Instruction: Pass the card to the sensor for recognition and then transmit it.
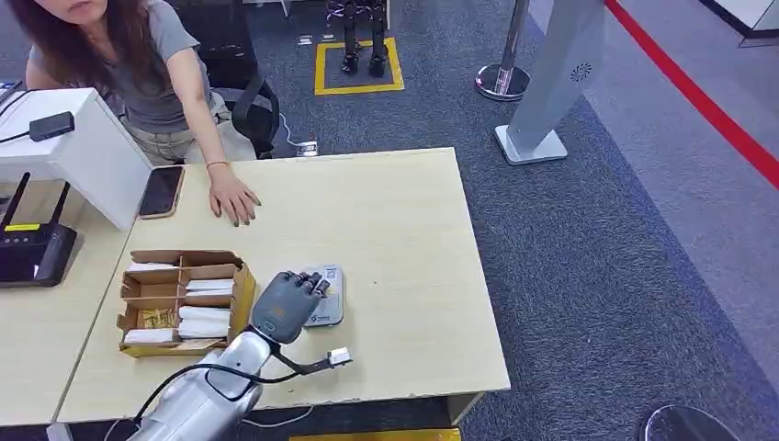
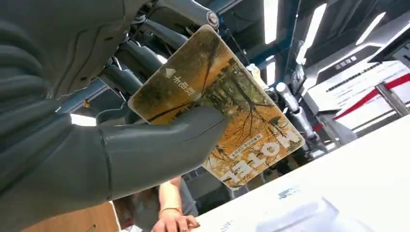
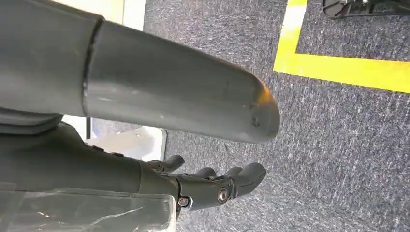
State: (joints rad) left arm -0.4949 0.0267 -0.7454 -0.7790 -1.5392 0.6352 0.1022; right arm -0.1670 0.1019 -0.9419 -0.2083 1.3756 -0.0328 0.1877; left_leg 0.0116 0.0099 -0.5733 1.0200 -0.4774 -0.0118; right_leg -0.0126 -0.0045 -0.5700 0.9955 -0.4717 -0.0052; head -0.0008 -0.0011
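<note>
My left hand [image 1: 287,303] hovers palm down over the small grey sensor [image 1: 331,310] near the table's front edge, covering most of it. In the left wrist view the thumb [image 2: 159,150] and the darker fingers behind pinch a yellow-brown hotel card [image 2: 241,111] with a tree picture, held just above the pale sensor [image 2: 300,220] on the tabletop. My right hand [image 3: 212,186] hangs beside me over grey carpet, its fingers loosely apart and holding nothing.
A cardboard box [image 1: 184,303] of cards sits just left of my hand. A person sits at the table's far side, a hand [image 1: 231,197] flat on the wood beside a phone [image 1: 162,191]. A black router [image 1: 32,253] stands at far left.
</note>
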